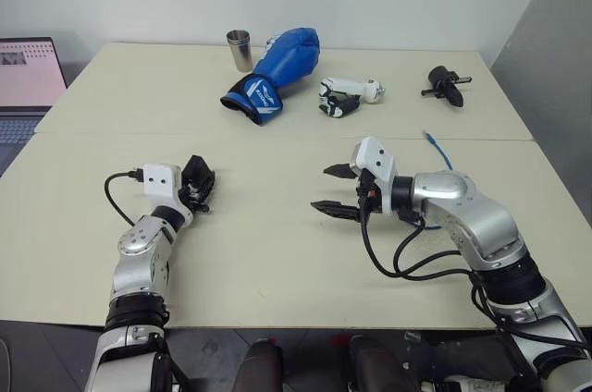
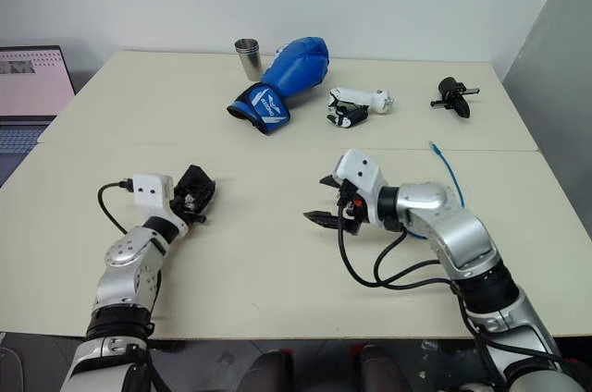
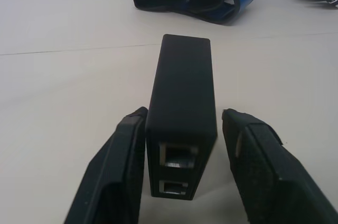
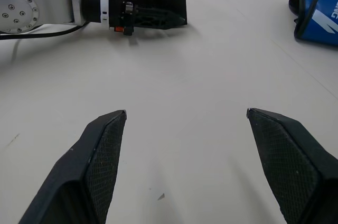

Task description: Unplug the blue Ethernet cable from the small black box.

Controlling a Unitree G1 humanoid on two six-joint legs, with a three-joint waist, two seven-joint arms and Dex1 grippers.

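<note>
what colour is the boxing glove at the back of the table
The boxing glove is bright blue with a black cuff and white markings, clearest in the left eye view.

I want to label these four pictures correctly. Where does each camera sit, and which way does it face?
Left and right eye: on the head, looking down over the table, both arms showing.
Left wrist: along the left end effector at the small black box.
Right wrist: along the right end effector toward the left arm.
Shared: the blue boxing glove.
</note>
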